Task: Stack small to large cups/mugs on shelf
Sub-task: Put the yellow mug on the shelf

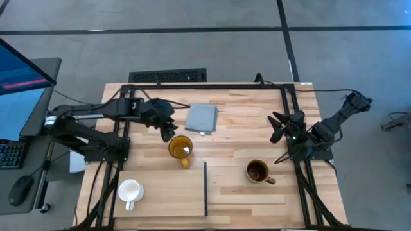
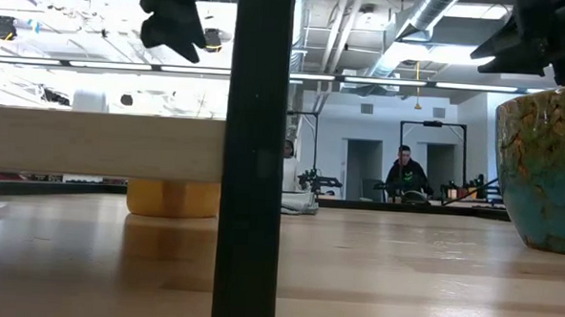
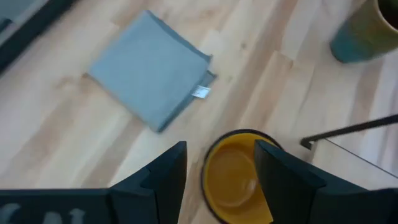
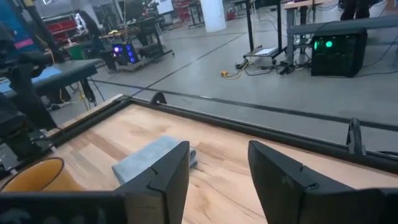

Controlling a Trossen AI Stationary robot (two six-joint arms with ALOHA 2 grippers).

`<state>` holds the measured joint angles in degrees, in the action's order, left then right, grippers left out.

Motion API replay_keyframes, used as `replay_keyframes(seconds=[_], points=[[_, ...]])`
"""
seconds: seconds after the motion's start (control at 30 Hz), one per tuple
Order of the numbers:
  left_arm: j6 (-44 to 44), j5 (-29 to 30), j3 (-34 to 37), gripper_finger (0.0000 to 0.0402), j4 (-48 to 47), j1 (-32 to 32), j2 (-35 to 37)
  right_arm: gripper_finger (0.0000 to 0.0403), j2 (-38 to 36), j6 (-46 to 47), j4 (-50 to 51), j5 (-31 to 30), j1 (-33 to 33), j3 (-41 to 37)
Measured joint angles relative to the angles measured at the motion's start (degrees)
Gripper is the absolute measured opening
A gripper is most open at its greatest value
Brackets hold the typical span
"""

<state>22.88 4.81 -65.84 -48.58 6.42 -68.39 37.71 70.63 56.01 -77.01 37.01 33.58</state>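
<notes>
Small white tag [image 3: 200, 92] on grey pad [image 3: 149, 68], print unreadable.

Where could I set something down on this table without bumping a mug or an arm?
Bare wood lies right of the black strip, below the brown mug, and between the grey pad and right claw. It is crowded where the left claw hangs over the yellow mug.

A robotics lab or workshop: exposed ducts [image 2: 432, 17] and strip lights run across the top of the low view, a bare concrete floor [image 4: 249, 74] fills the upper middle of the right wrist view, with a lit equipment rack [image 4: 336, 43] at upper right and a seated person [image 2: 406, 173] far behind.
</notes>
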Motion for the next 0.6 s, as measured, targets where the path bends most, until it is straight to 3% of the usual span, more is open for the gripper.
replay_keyframes(seconds=[0.13, 0.6], points=[[1.15, -2.91, -1.81, 0.0176, -0.88, 0.0, -4.62, 0.0187, 0.01, -0.07, 0.02, 0.0, 0.0, 0.0], [3.15, -3.0, -2.95, 0.0176, -9.78, 0.2, -17.16, 0.0187, -1.05, -0.57, -0.81, 0.09, 0.0, -0.02]])
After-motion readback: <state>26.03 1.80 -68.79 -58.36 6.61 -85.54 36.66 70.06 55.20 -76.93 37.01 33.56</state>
